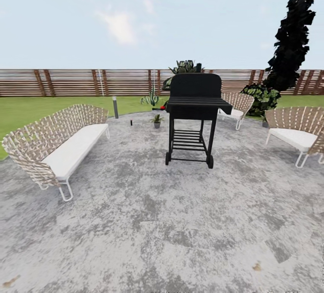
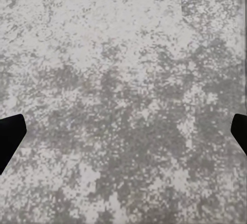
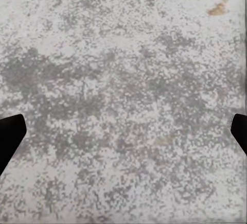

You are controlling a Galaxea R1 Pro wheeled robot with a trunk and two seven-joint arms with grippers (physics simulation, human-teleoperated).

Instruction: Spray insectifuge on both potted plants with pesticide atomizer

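Observation:
Far across the round grey stone patio (image 1: 148,221), the pesticide atomizer (image 1: 131,122) stands as a tiny dark bottle on the stone. To its right is one potted plant (image 1: 156,120), a low green rosette in a small grey pot. A second spiky green plant (image 1: 150,99) sits further back at the lawn's edge. In the left wrist view, my left gripper (image 2: 123,136) is open over bare stone, its dark fingertips (image 2: 9,137) at the picture's edges. My right gripper (image 3: 123,136) is open the same way, with nothing between its fingers (image 3: 9,137).
A black wheeled grill (image 1: 194,114) stands mid-patio, just right of the plants. A woven sofa (image 1: 58,142) lines the left side, and two woven chairs (image 1: 297,133) (image 1: 237,106) stand on the right. A grey bollard (image 1: 115,107), a dark bush (image 1: 261,97), a tall dark tree (image 1: 292,37) and the slatted fence (image 1: 72,82) lie beyond.

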